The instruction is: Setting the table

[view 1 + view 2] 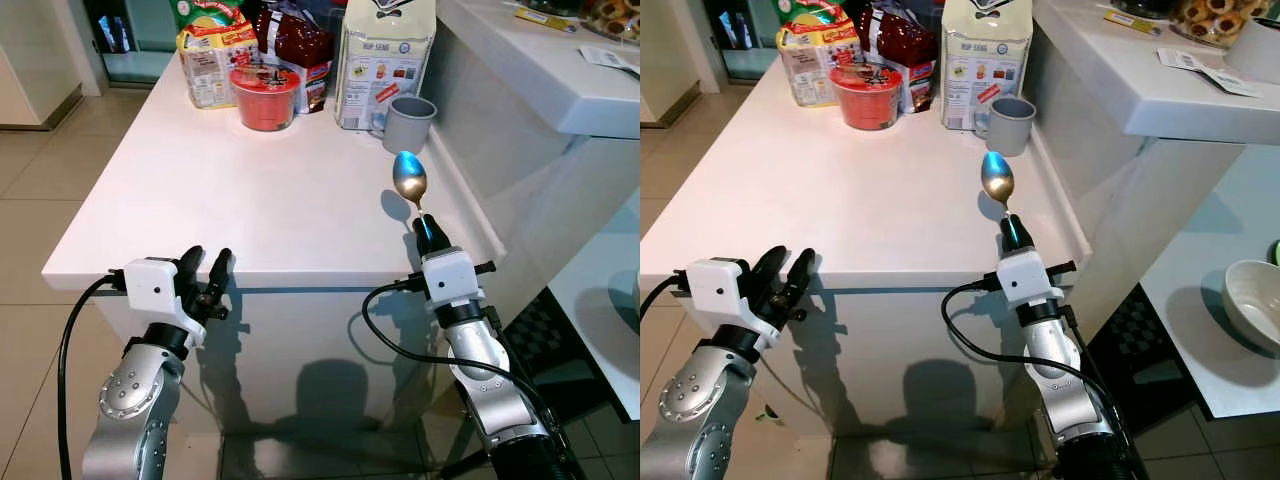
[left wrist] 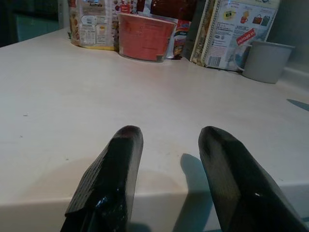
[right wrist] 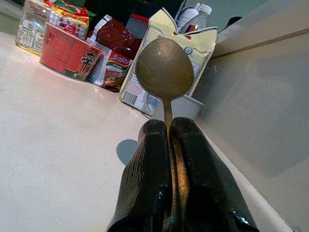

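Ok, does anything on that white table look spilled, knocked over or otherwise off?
Nothing is spilled or tipped. The red noodle cup, the grey cup and the food packets stand upright at the far edge of the white table. The right gripper holds a spoon above the table near its right edge, bowl forward.

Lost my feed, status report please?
Right claw shut on spoon, above table edge. Left claw open, empty. Grey cup ahead.
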You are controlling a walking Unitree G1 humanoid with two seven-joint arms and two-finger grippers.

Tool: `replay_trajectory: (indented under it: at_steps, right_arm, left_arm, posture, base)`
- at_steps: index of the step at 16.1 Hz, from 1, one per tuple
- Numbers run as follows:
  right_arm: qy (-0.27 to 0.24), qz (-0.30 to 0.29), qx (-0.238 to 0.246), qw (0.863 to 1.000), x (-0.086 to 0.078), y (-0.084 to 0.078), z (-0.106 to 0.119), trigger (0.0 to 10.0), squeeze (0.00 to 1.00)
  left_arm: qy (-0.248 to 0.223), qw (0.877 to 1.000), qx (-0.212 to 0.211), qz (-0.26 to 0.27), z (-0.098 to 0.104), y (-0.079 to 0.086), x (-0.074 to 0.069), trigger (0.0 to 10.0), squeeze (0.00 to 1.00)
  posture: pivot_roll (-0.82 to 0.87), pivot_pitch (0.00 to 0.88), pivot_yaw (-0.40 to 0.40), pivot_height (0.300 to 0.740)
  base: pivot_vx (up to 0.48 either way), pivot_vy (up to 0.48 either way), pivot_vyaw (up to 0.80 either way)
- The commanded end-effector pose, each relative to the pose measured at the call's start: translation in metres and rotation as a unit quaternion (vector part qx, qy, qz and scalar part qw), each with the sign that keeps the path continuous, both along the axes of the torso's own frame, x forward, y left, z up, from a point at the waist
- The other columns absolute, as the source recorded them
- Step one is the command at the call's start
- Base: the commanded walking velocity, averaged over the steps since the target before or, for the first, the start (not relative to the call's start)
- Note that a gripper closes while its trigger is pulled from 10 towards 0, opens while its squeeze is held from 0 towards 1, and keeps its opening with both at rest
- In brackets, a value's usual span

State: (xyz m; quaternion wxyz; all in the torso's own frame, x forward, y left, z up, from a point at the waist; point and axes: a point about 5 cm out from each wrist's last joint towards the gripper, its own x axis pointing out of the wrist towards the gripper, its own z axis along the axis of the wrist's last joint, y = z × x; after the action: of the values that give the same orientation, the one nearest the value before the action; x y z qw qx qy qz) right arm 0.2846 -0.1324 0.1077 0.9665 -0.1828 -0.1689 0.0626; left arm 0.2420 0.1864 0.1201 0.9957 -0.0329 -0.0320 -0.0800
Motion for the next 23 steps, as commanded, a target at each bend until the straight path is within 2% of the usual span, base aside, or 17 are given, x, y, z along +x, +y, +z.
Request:
replay_trajectory:
  at_steps: [1,4,6,8,11,13,15,21,23]
  right_arm:
    - [-0.009,-0.001,0.002,1.0,0.002,-0.002,0.006,0.0,0.0]
    - [-0.009,0.01,-0.004,1.0,0.003,0.004,0.007,0.0,0.0]
    - [0.015,0.009,0.01,1.0,0.005,0.003,0.002,0.0,0.0]
    - [0.033,0.001,0.022,0.999,0.008,0.001,-0.001,0.0,0.0]
    - [0.034,0.009,0.025,0.999,0.014,0.007,0.0,0.0,0.0]
    - [0.036,0.011,0.027,0.999,0.013,0.007,0.001,0.0,0.0]
    - [0.046,0.011,0.026,0.999,0.011,0.005,-0.004,0.0,0.0]
    - [0.059,0.011,0.026,0.998,0.01,0.001,-0.007,0.0,0.0]
    - [0.066,0.009,0.026,0.997,0.009,0.0,-0.01,0.0,0.0]
  left_arm:
    - [0.008,1.0,-0.004,-0.006,-0.004,-0.002,-0.001,10.0,0.0]
    - [0.009,1.0,0.001,-0.009,-0.008,-0.005,0.001,10.0,0.0]
    - [0.012,1.0,-0.001,-0.015,-0.01,-0.01,0.004,10.0,0.0]
    - [0.017,0.999,-0.012,-0.025,-0.01,-0.014,0.009,10.0,0.0]
    - [0.033,0.998,-0.044,-0.011,-0.01,-0.015,0.024,10.0,0.0]
    - [0.02,0.999,-0.039,-0.004,-0.007,-0.013,0.023,10.0,0.0]
    - [0.017,0.999,-0.04,-0.007,-0.008,-0.017,0.019,10.0,0.0]
    - [0.017,0.999,-0.037,0.001,-0.008,-0.02,0.02,10.0,0.0]
    - [0.017,0.999,-0.036,0.002,-0.009,-0.022,0.02,10.0,0.0]
  posture:
    - [0.16,0.0,-0.059,0.74]
    - [0.14,0.0,-0.055,0.74]
    - [0.13,0.0,-0.053,0.74]
    - [0.13,0.0,-0.053,0.74]
    - [0.13,0.0,-0.046,0.74]
    - [0.13,0.0,-0.05,0.74]
    - [0.13,0.0,-0.059,0.74]
    - [0.12,0.0,-0.064,0.74]
    - [0.11,0.0,-0.067,0.74]
  base:
    - [0.0,0.0,0.0]
    - [0.0,0.0,0.0]
    - [0.0,0.0,0.0]
    - [0.0,0.0,0.0]
    - [0.0,0.0,0.0]
    - [0.0,0.0,0.0]
    - [0.0,0.0,0.0]
    - [0.0,0.0,0.0]
    - [-0.341,0.0,0.0]
